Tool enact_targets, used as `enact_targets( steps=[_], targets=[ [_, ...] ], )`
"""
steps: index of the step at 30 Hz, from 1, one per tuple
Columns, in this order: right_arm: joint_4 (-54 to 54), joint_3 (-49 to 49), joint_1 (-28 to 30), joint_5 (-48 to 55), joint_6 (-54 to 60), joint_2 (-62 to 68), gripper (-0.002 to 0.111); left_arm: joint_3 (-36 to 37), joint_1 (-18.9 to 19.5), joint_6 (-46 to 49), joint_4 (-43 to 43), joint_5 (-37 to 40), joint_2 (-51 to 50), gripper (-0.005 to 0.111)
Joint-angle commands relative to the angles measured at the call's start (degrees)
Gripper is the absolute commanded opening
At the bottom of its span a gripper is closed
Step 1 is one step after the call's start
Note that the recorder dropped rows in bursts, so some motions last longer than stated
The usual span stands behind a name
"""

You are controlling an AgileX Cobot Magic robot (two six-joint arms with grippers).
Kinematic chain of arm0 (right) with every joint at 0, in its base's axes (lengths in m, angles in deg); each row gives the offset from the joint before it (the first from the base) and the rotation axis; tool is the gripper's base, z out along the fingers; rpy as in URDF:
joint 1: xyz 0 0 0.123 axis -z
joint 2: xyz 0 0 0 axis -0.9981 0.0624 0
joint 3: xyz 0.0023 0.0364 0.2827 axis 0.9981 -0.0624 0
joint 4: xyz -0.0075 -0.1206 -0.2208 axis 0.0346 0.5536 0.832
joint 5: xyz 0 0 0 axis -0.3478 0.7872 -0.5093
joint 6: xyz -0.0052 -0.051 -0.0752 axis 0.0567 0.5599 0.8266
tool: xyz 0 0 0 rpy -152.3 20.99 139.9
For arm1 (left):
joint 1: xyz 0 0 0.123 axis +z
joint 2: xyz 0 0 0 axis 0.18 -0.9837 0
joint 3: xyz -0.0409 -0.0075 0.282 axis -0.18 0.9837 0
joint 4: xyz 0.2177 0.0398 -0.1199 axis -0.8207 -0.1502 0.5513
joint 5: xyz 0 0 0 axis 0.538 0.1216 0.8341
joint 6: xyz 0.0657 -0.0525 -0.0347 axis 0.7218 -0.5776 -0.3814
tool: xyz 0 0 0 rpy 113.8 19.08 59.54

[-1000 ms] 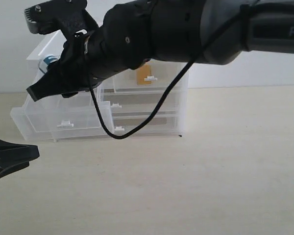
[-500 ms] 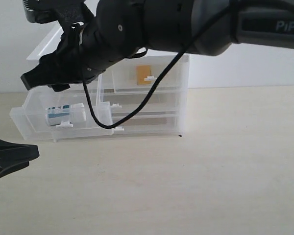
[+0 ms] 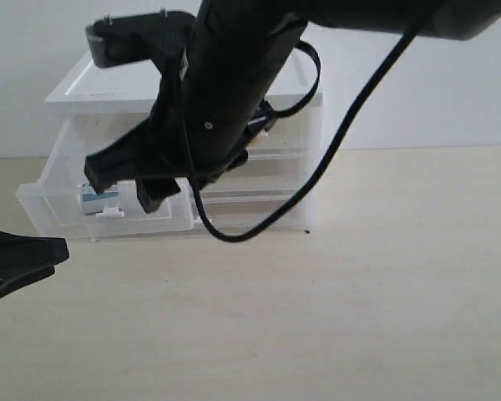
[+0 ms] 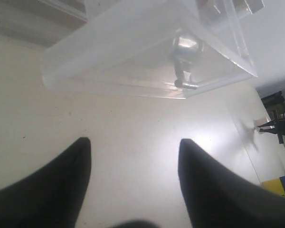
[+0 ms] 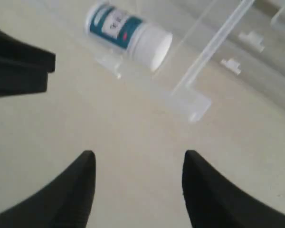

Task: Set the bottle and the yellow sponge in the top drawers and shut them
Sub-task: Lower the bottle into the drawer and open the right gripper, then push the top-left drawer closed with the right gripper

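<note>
Already the teal-labelled white plastic bottle [image 5: 126, 34] lay in the unshut translucent top drawer [image 3: 63, 221], black right gripper [image 5: 138, 156] spread empty.

A pale cream table [image 3: 359, 292], smooth and matte, carries a translucent drawer unit [image 3: 277, 171] with a white top (its base sits flat on the surface, back near the wall). One of its top drawers [image 3: 63, 205] stands drawn out above the tabletop.
</note>
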Motion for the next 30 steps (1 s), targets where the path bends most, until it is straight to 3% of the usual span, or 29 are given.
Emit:
enact_targets(
  steps=[1, 7, 25, 30],
  targets=[
    [-2.7, -4.5, 0.1, 0.2, -0.2, -0.3, 0.049, 0.4, 0.2, 0.6, 0.5, 1.1, 0.6, 0.052],
    [-3.5, -9.8, 0.1, -10.5, -0.5, -0.3, 0.049, -0.4, 0.2, 1.2, 0.5, 0.9, 0.6, 0.052],
    [-1.7, -10.1, 0.2, -29.7, 2.6, 4.6, 0.049, -12.8, -0.2, -6.6, 0.5, 1.6, 0.1, 0.051],
    [0.1, -10.1, 0.2, -32.2, 2.7, 4.6, 0.049, -15.9, -3.6, -7.5, 0.5, 0.4, 0.1, 0.051]
  ],
)
